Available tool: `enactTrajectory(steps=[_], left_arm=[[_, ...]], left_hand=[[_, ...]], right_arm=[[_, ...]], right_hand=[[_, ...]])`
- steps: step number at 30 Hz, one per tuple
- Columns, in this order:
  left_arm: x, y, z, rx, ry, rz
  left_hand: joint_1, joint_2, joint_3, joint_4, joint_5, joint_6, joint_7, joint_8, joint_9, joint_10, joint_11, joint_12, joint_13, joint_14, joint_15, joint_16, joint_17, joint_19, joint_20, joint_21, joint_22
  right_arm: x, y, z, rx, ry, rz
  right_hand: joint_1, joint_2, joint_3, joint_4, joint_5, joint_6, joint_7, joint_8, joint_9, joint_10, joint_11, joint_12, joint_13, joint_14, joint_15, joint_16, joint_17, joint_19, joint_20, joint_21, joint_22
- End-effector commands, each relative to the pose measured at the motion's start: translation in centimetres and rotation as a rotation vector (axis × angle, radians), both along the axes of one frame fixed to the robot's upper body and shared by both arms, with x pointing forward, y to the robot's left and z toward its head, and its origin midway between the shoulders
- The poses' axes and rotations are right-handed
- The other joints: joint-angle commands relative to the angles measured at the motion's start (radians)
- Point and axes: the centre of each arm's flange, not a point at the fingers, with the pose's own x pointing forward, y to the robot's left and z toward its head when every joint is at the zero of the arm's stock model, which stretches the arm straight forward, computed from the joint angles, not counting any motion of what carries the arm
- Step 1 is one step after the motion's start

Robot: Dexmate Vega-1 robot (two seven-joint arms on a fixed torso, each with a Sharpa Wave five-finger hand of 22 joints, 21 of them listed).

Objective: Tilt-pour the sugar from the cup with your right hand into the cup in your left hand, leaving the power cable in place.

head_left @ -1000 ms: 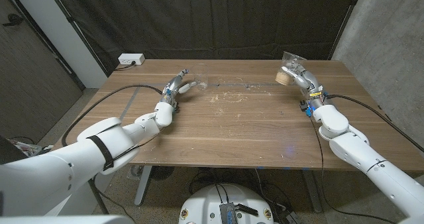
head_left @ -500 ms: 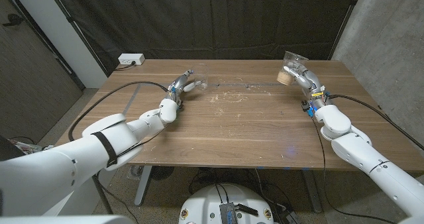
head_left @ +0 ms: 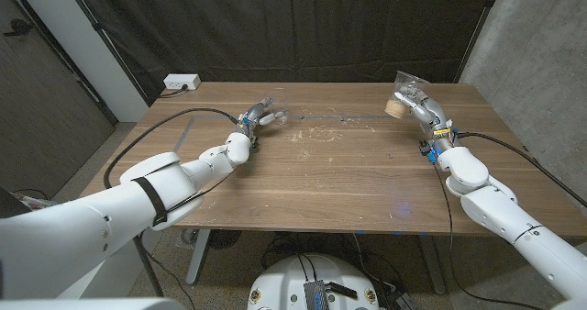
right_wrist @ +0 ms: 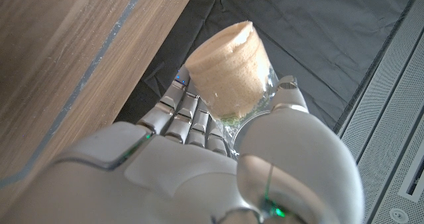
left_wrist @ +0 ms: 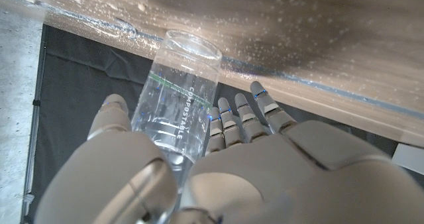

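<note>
Toward the table's (head_left: 330, 177) far-left corner a white power strip (head_left: 181, 83) sits at the edge, and a black power cable (head_left: 147, 140) curves from the left edge across the wood toward the left arm's wrist. Just right of it, near the far edge, the left hand (head_left: 257, 117) is open around an empty clear cup (head_left: 278, 116); the left wrist view shows the clear cup (left_wrist: 175, 108) between thumb and fingers (left_wrist: 242, 118), its printed side facing the camera. Whether its base touches the wood is hard to judge from the head view. Well apart, near the far-right corner, the right hand (head_left: 413, 102) holds the sugar cup (head_left: 400, 94) raised and tilted; the right wrist view shows the sugar cup (right_wrist: 232, 75) wrapped by the right hand (right_wrist: 199, 164), the pale brown sugar packed into its lower part. The pour is not yet begun, and the two cups are far from meeting. The main risk, as I judge it, is spilling sugar onto the wood if the right cup tips further before it is over the empty one. The thin clear cup could also buckle or slip under a hard squeeze, and the left arm swinging inward could drag the cable lying beside it.
</note>
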Motion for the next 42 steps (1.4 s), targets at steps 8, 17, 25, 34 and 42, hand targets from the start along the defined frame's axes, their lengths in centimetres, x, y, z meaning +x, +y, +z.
enactTrajectory(steps=[8,17,25,34,42], left_arm=[[0.0,-1.6,0.6,0.006,0.013,-0.041],[-0.5,-1.7,0.6,0.005,-0.031,-0.067],[-1.3,-1.7,0.5,0.008,-0.091,-0.094],[-0.6,-1.6,-0.4,-0.061,0.004,-0.114],[-0.3,-1.8,-1.3,-0.133,0.076,-0.149]], left_hand=[[0.007,0.009,-0.010,-0.001,0.010,0.023,-0.002,0.012,0.006,0.020,-0.006,0.017,0.010,0.027,-0.009,0.009,0.006,0.017,-0.003,0.001,0.004],[0.014,0.012,-0.014,-0.004,0.012,0.030,-0.007,0.017,0.009,0.031,-0.014,0.026,0.015,0.045,-0.018,0.014,0.010,0.034,-0.008,0.006,0.004],[0.017,0.014,-0.016,-0.005,0.013,0.029,-0.009,0.017,0.010,0.030,-0.016,0.028,0.018,0.046,-0.017,0.013,0.011,0.037,-0.008,0.007,0.004],[0.021,0.015,-0.020,-0.007,0.015,0.020,-0.014,0.014,0.012,0.027,-0.017,0.031,0.022,0.044,-0.018,0.010,0.014,0.054,-0.006,0.012,0.004],[0.035,0.015,-0.027,-0.013,0.018,0.017,-0.017,0.016,0.016,0.030,-0.015,0.041,0.028,0.078,-0.025,0.018,0.017,0.121,-0.009,0.035,0.002]], right_arm=[[0.0,-0.3,-0.3,0.009,0.002,-0.003],[0.0,-0.6,-0.4,0.012,0.003,-0.002],[-0.2,-1.0,-0.7,0.017,0.005,0.000],[-0.4,-1.1,-0.6,0.016,0.003,0.001],[-0.4,-1.3,-0.7,0.010,0.010,0.001]], right_hand=[[-0.007,0.005,-0.002,-0.001,0.001,0.013,-0.004,-0.006,0.006,0.008,-0.009,-0.006,0.004,0.011,-0.157,-0.005,0.003,-0.014,-0.031,0.010,0.002],[-0.004,0.004,-0.002,-0.003,0.001,0.018,0.003,-0.007,0.007,0.013,-0.001,-0.006,0.009,0.012,-0.149,-0.003,0.007,-0.007,-0.024,0.017,0.000],[-0.003,0.005,-0.002,-0.004,0.001,0.021,0.002,-0.010,0.008,0.014,-0.002,-0.009,0.010,0.013,-0.148,-0.004,0.006,-0.009,-0.024,0.020,-0.001],[-0.004,0.005,-0.002,-0.004,0.001,0.028,0.003,-0.010,0.009,0.020,-0.001,-0.011,0.011,0.014,-0.150,-0.006,0.006,-0.011,-0.024,0.023,-0.002],[-0.004,0.005,-0.003,-0.004,0.001,0.035,0.004,-0.010,0.010,0.023,0.001,-0.013,0.011,0.016,-0.146,-0.006,0.006,-0.011,-0.022,0.027,-0.003]])
